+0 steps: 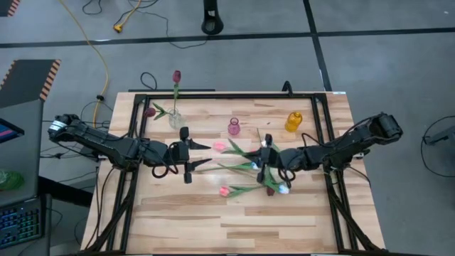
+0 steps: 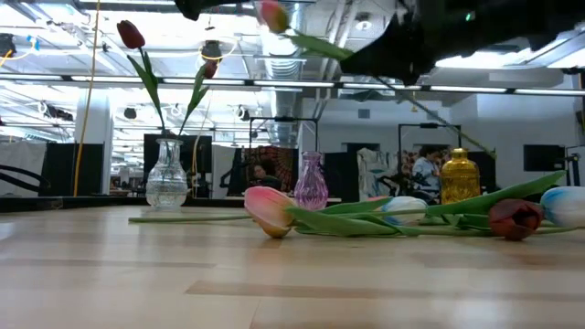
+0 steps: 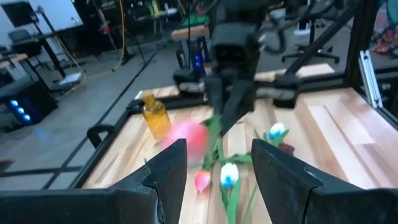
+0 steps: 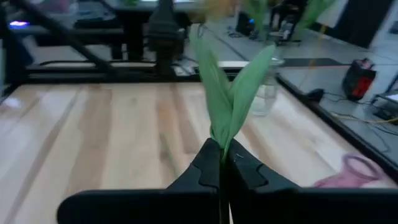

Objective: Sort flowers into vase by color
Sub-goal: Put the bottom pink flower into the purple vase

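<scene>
A: Where is the pink tulip (image 1: 219,146) held?

B: It is gripped by its thin green stem in the right hand (image 4: 222,163), fingers closed, above the wooden bench (image 1: 185,220). The left hand (image 1: 186,155) is partly open nearby, empty.

A: How should it be handled?

B: It is judged light and floppy; the stem is best pinched low. The glass vases look breakable, the pink vase (image 1: 234,127) narrow-necked.

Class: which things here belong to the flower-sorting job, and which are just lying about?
Job: tulips on the table, held pink tulip, clear vase, pink vase, yellow vase, right gripper, left gripper.
Lying about: yellow cable, keyboard.
</scene>
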`<state>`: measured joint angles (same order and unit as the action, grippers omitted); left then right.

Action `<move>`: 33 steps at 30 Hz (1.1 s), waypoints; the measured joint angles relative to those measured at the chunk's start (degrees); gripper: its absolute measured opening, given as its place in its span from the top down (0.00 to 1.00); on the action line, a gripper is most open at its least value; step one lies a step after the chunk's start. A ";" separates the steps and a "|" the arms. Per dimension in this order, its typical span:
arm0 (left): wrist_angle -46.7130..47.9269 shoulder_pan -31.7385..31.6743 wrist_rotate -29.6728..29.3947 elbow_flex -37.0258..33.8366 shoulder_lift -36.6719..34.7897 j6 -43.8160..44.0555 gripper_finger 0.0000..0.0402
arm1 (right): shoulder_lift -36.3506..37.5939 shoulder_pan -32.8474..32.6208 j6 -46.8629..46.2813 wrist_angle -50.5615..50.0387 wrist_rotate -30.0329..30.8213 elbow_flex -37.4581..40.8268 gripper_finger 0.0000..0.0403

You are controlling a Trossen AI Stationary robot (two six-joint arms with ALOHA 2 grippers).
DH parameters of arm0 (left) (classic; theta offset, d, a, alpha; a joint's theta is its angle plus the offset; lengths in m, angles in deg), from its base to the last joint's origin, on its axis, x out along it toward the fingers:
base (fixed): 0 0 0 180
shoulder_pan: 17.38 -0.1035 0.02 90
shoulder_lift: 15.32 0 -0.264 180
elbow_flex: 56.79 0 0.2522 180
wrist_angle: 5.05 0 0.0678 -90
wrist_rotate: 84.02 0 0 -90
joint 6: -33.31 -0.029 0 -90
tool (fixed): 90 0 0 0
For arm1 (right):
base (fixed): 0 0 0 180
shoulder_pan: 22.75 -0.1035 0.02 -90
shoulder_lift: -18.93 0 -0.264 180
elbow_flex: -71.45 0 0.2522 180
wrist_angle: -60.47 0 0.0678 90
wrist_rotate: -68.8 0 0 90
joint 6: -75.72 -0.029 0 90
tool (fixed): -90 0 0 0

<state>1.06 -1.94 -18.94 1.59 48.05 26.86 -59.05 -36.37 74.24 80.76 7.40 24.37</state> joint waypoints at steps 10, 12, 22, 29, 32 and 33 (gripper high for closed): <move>-4.30 -0.27 -0.20 0.02 0.94 3.36 0.58 | -0.04 4.65 3.17 18.29 -2.56 2.73 0.92; -6.50 -0.38 -0.33 0.02 2.53 3.53 0.58 | -0.04 5.23 4.52 21.23 -5.08 2.73 0.92; -32.47 -3.14 -2.79 0.02 14.82 1.20 0.58 | -0.04 5.89 6.60 26.66 -10.31 2.69 0.91; -45.91 -4.92 -2.07 0.02 22.61 2.64 0.58 | -0.07 5.78 8.00 26.64 -13.42 2.69 0.91; -50.17 -5.36 -0.76 0.02 25.31 3.31 0.58 | -0.07 5.76 8.06 26.60 -13.75 2.69 0.91; -51.56 -5.55 -0.47 0.04 26.17 3.71 0.58 | -0.07 5.74 8.04 26.58 -13.76 2.69 0.91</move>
<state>-50.50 -7.49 -19.41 1.62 74.22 30.57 -59.11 -30.63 82.29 107.34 -6.37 27.06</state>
